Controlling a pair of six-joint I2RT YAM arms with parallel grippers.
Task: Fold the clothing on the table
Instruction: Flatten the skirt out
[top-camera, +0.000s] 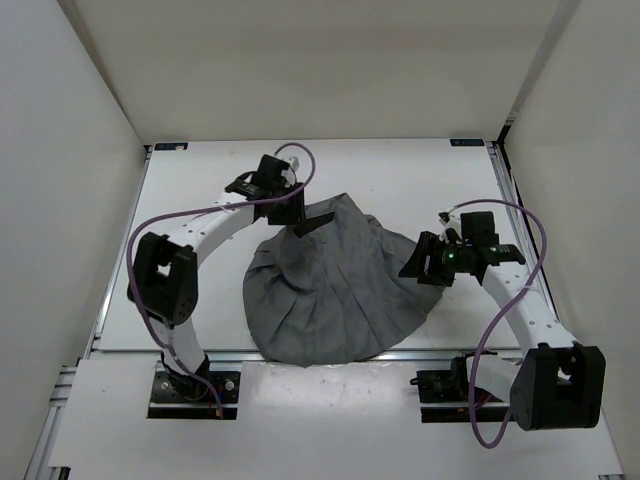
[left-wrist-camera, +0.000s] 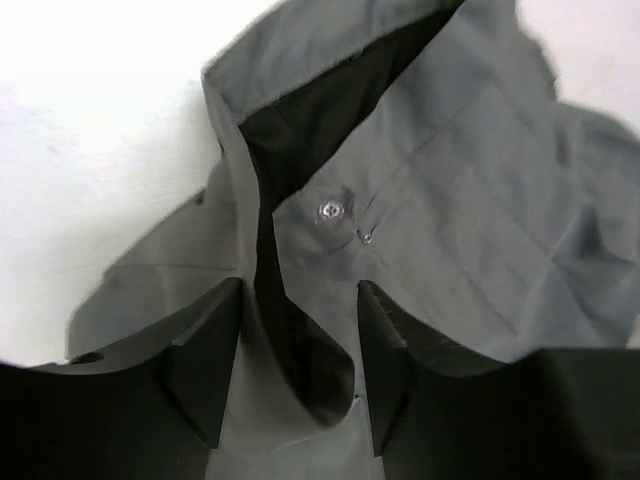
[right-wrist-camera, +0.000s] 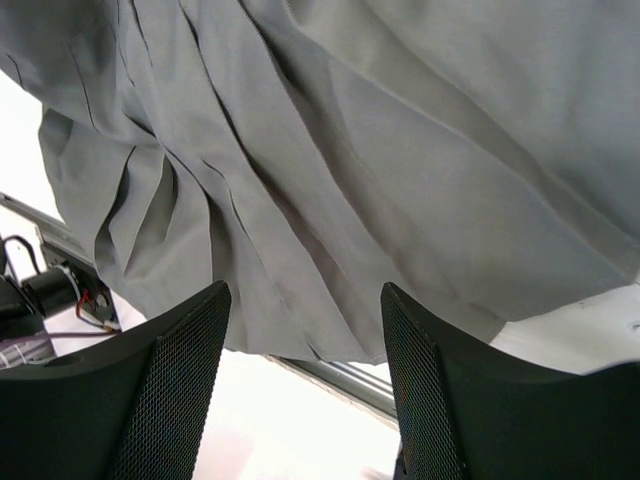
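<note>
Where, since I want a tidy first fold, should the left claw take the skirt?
Probably at the waistband, by the snap, coming down from above at the far edge. There the skirt bunches into a raised ridge inside the open left claw; the pleats are creased.

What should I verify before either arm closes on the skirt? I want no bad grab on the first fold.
1. Left gripper open: ok.
2. Right gripper open: ok.
3. Waistband under the left gripper: ok.
4. Clothing lying flat: not ok, it is creased and bunched.
5. Clothing wholly on the table: not ok, the hem overhangs the near rail.
6. Right gripper touching cloth: cannot tell.
</note>
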